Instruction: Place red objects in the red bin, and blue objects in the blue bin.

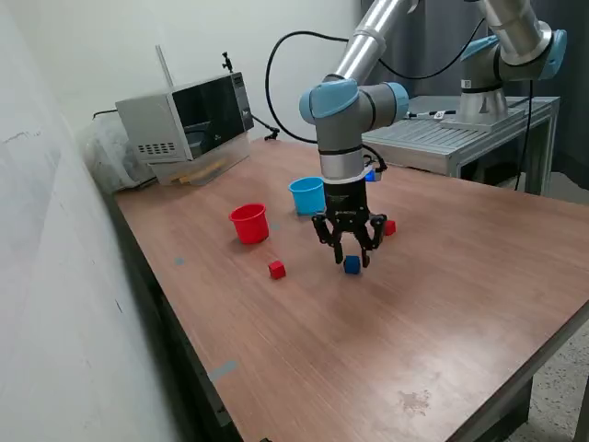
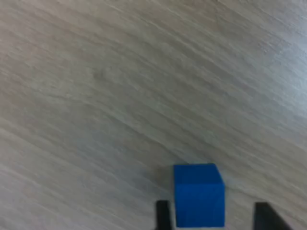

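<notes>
A pale wall ran along the exterior view's left, and a brown wood-grain counter [image 1: 442, 304] filled most of the scene. At about ten o'clock on it stood a microwave [image 1: 189, 120], well clear of the work. The UR5e arm [image 1: 342, 138] reached straight down at the counter's middle.

The red bin [image 1: 249, 223] stood at nine o'clock from the gripper [image 1: 351, 256], and the blue bin [image 1: 307, 195] just beside it at about eleven o'clock. No cube showed inside either, though their interiors were only partly visible; by that, the sorting looked barely begun.

The fingers [image 2: 163, 215] stood apart, straddling a blue cube [image 1: 352, 264] that sat on the counter between them, not yet clamped. A red cube [image 1: 276, 269] lay at nine o'clock from it, near the red bin. A second red cube [image 1: 389, 226] lay at two o'clock, and a bit of blue [image 1: 370, 174] behind the arm might have been the other blue cube; it was too hidden to tell.

Nothing blocked the short path to the blue bin.
</notes>
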